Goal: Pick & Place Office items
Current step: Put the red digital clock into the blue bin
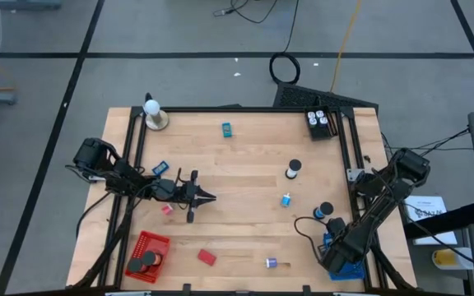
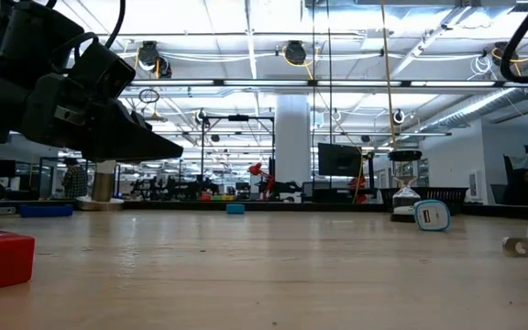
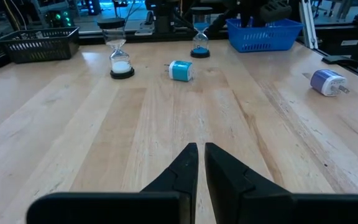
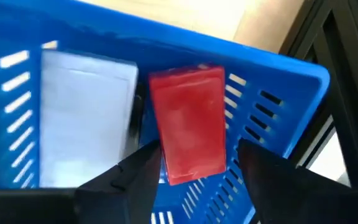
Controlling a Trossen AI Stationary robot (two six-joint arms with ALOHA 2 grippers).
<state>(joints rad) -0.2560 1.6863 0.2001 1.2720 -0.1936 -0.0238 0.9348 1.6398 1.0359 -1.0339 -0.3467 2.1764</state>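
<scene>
My right gripper point(image 4: 194, 168) hangs open over the blue mesh basket point(image 4: 278, 68) at the table's near right corner point(image 1: 346, 270), pointing steeply down. A red block point(image 4: 188, 118) lies in the basket with its near end between the two fingers. A white block point(image 4: 86, 118) lies beside it. My left gripper point(image 1: 210, 197) is shut and empty, held level just above the wood left of the middle point(image 3: 201, 155). My right gripper stands with one finger point(image 4: 138, 171) at the red block's lower edge point(image 4: 163, 168) and the other finger apart from it. I cannot tell whether that first finger touches the block.
Loose on the table: a teal block point(image 1: 227, 128), two sand timers point(image 1: 293, 169) point(image 1: 325, 211), a blue and white piece point(image 1: 286, 200), a red block point(image 1: 206, 257), a pink bit point(image 1: 167, 210), a purple plug point(image 1: 271, 262). The red basket point(image 1: 146, 255) is near left, a black basket point(image 1: 319, 122) far right.
</scene>
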